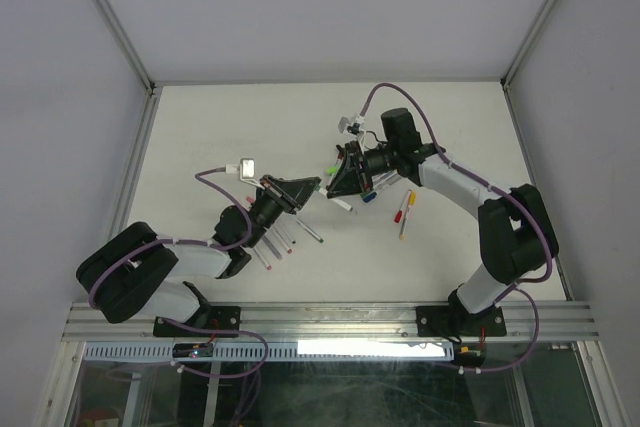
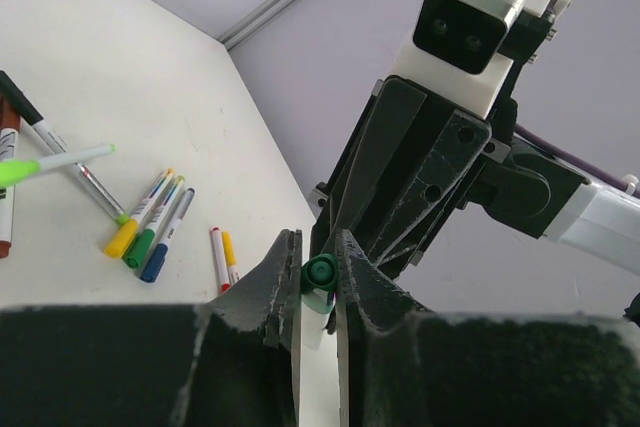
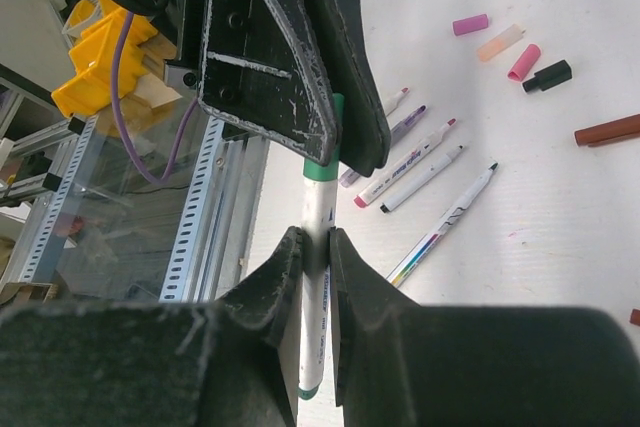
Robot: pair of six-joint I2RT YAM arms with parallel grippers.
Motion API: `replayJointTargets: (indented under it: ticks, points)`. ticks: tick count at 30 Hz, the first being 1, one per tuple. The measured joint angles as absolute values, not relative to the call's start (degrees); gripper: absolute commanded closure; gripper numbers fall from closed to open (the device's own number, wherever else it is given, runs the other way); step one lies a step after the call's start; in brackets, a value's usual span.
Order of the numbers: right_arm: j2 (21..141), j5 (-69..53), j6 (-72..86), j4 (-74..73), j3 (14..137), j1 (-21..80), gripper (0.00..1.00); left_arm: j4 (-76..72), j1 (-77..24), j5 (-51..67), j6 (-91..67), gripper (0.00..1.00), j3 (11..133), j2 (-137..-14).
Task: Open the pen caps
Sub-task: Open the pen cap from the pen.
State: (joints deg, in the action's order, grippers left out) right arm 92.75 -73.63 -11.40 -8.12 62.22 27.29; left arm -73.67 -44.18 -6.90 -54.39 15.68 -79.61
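Green cap [image 2: 320,270] is pinched tight between the jaws of the left gripper [image 2: 318,247], well up off the bench [image 1: 200,127]! Nose to nose with it, the right gripper [image 3: 312,247] has its jaws clamped on the white barrel of the same pen [image 3: 318,209], just below the cap, which sits on the barrel's end. Down on the bench lie loose caps [image 3: 470,24], pink and black among them, near some uncapped pens [image 3: 425,175]. Elsewhere sits a cluster of capped pens [image 2: 150,227]: yellow, green, blue.
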Motion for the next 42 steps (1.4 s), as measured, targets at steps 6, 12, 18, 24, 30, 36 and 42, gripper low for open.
replayJointTargets:
  ticks: [6, 12, 18, 24, 30, 36, 42]
  points:
    - [92.75, -72.40, -7.49, -6.13, 61.69, 27.53, 0.57, -73.69, -44.18, -6.94, -53.17, 1.00, 15.68, -79.61]
    - [92.75, -69.73, -6.15, -7.20, 61.71, 29.10, 0.50, -72.53, -44.18, -7.49, -50.30, 1.00, 15.66, -77.19]
    - [92.75, -67.83, -9.50, -11.42, 62.08, 31.86, 0.87, -72.27, -43.90, -8.51, -48.56, 1.00, 15.59, -73.71]
    - [92.79, -67.31, -13.02, -13.43, 63.55, 32.91, 1.00, -72.51, -39.31, -3.31, -50.96, 1.00, 15.16, -73.06]
    - [94.54, -66.11, -14.15, -14.02, 65.95, 33.67, 1.00, -70.26, -29.02, 4.12, -53.54, 1.00, 15.31, -69.36]
    - [95.68, -66.76, -14.50, -16.78, 65.93, 32.34, 1.00, -66.06, -13.98, -2.28, -53.56, 1.00, 19.79, -63.16]
    - [96.29, -59.94, -12.47, -16.29, 65.67, 33.54, 1.00, -62.74, -10.04, -0.34, -53.76, 1.00, 20.82, -60.29]
